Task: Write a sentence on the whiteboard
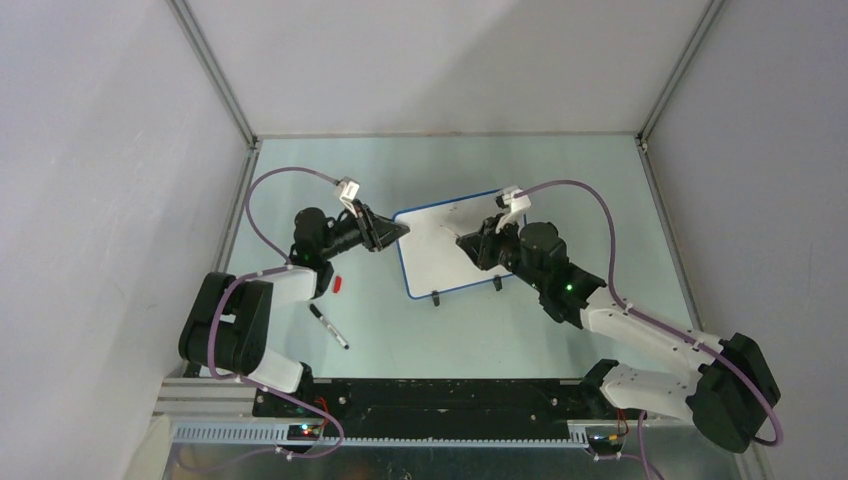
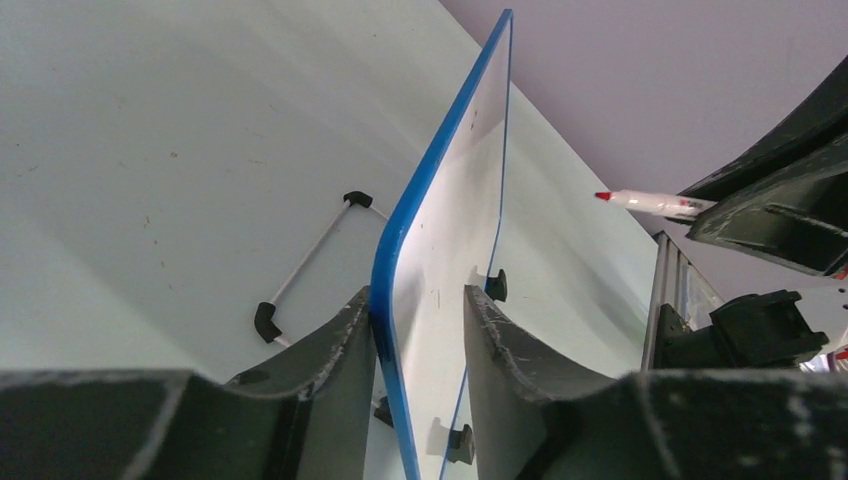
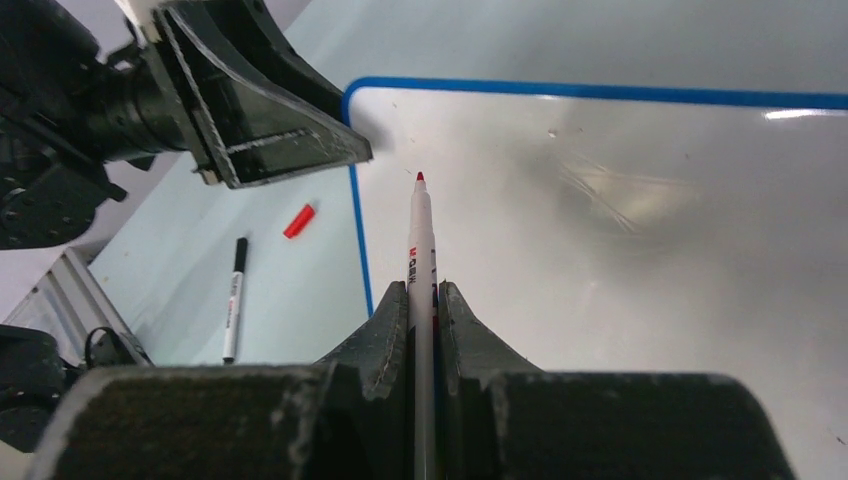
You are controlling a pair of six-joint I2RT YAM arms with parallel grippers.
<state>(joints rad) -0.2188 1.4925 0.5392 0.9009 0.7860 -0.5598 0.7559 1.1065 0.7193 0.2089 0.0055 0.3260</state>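
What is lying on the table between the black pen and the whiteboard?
A small red cap, apart from both the black pen and the whiteboard; the right wrist view shows it clearest.

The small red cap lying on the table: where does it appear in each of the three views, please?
Top external: the small red plastic cap lies on the table, left of the blue-rimmed white whiteboard.
Left wrist: not in view.
Right wrist: left of centre, just outside the board's blue side edge.
Shared landmark: the whiteboard's blue rim.
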